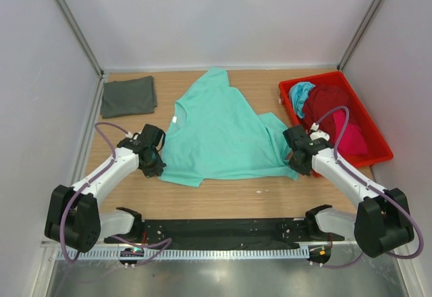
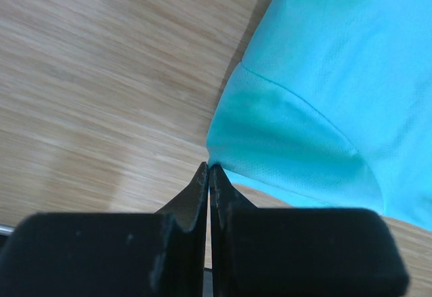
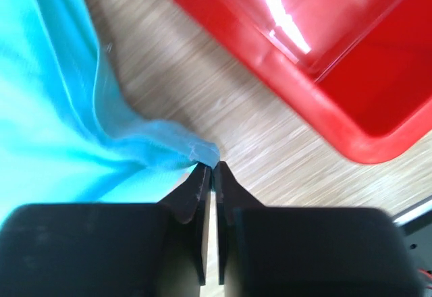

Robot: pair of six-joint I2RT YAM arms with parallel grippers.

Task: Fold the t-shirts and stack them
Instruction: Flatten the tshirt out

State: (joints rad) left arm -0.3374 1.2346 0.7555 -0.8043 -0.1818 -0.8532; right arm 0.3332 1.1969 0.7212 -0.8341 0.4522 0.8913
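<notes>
I count five shirts: one green shirt spread, one grey shirt folded, three shirts in one tray. The left gripper has its jaws pressed together at the green sleeve corner. The right gripper pinches the hem.

Matt, finely meshed cloth on the mint t-shirt; soft, dull cloth on the grey t-shirt; pale, smooth wood grain on the desk; glossy red plastic on the tray.

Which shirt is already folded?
The dark grey shirt, at the far left corner of the table: it is a compact folded rectangle. The mint green shirt lies spread mid-table, and the other shirts sit bunched in the red tray.
</notes>
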